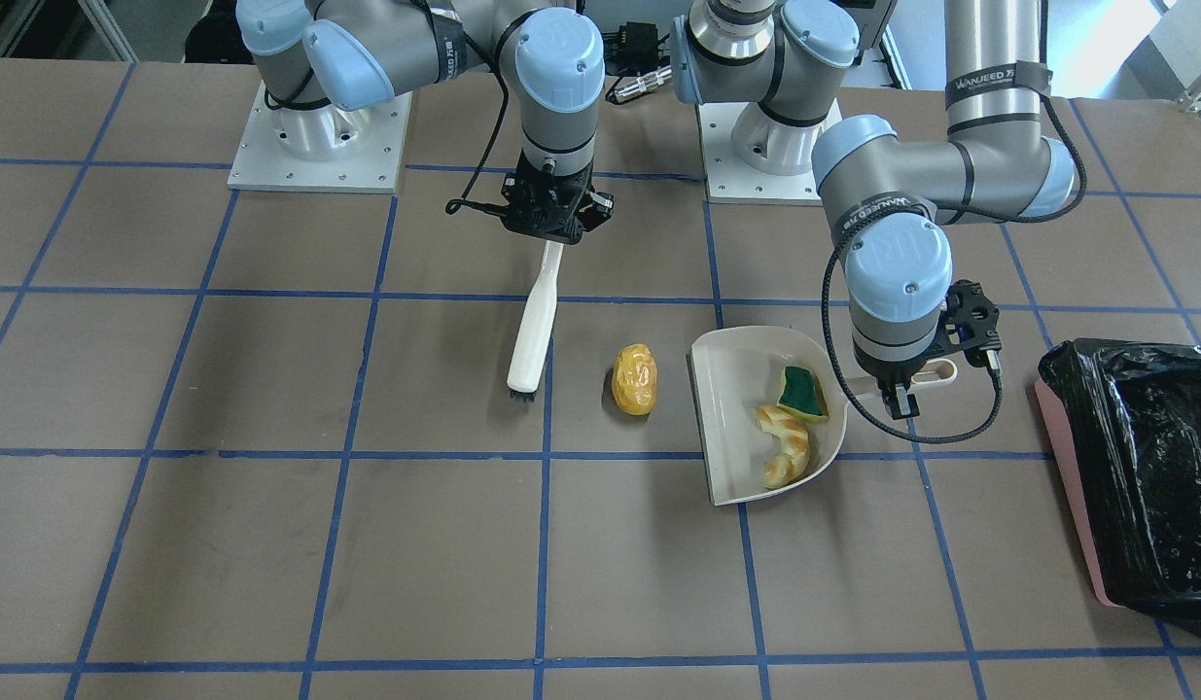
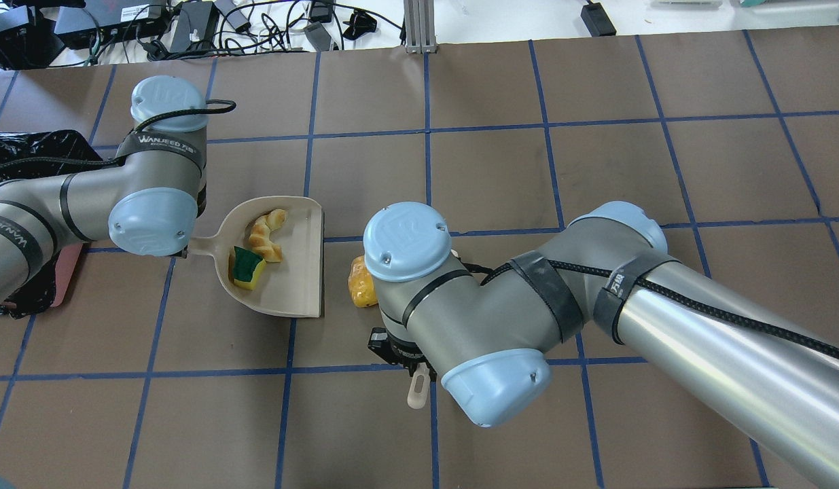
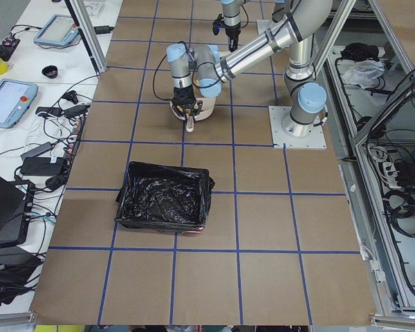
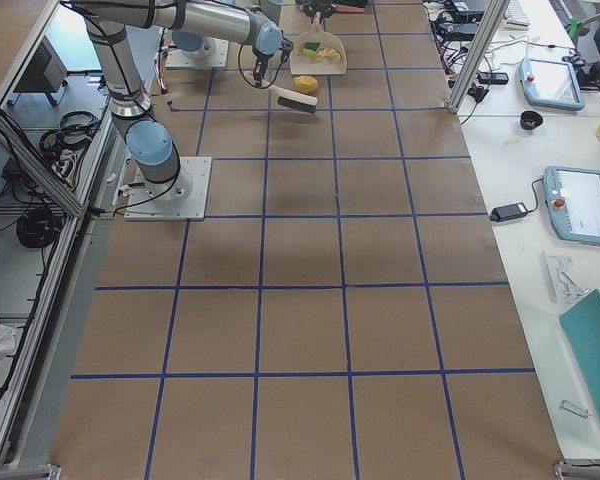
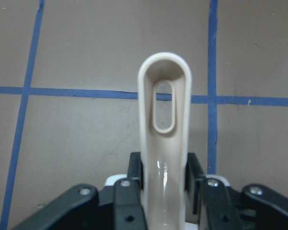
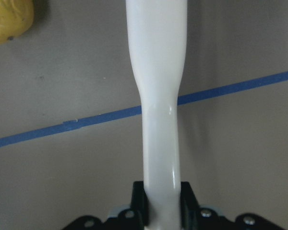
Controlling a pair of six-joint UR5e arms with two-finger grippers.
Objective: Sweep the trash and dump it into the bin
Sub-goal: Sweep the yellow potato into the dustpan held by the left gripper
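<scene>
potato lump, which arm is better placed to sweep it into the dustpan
Right: the right gripper holds the brush, with the potato lump between its bristles and the dustpan. The left gripper holds the dustpan's handle.

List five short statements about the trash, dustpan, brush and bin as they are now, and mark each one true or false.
1. The bread piece lies in the dustpan. True.
2. The sponge chunk lies on the table outside the dustpan. False: it is in the dustpan, beside the bread piece.
3. The potato-like lump lies on the table between the head of the brush and the dustpan. True.
4. The right gripper holds the dustpan's handle. False: it holds the brush; the left gripper holds that handle.
5. The dustpan is tipped over the bin. False: it is apart from the bin, its mouth towards the lump.
</scene>
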